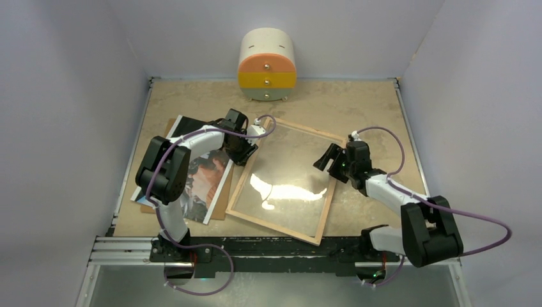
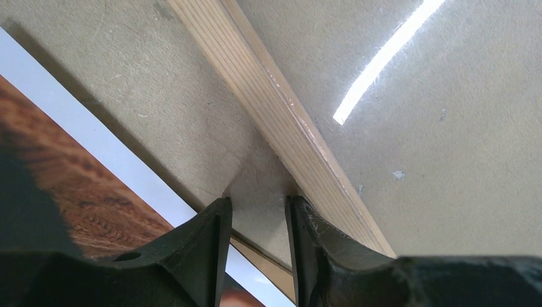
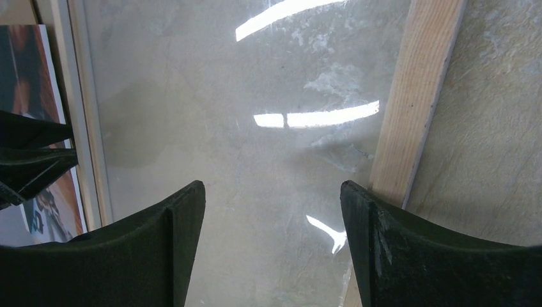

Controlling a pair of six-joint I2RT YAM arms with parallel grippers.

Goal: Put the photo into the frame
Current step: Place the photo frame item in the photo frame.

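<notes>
Frame lies flat on the surface, mid-area and skewed. Wood-coloured rim faces up, the glass throws glare strips, and the surface shows through it.

Backing board sits just left of the frame and is mostly buried. Only a brown strip on its frame-side edge and a far corner show.

Photo lies on that board, left of the frame, not in it. It has a white border and a dark, orange-brown print. Left arm crosses over it, so much of the print is hidden.

Drawer unit is well behind the frame, against the back wall.

Right pincer hangs over the frame's right side, jaws wide apart, nothing in them. One finger is over the rim, the other over glass. Can't tell its height above the glass.

Left pincer is at the frame's left rim, between the rim and the photo's border. Jaws are only a narrow gap apart, nothing visibly pinched. Can't tell whether the tips touch what's underneath; the wrist view is too close.
</notes>
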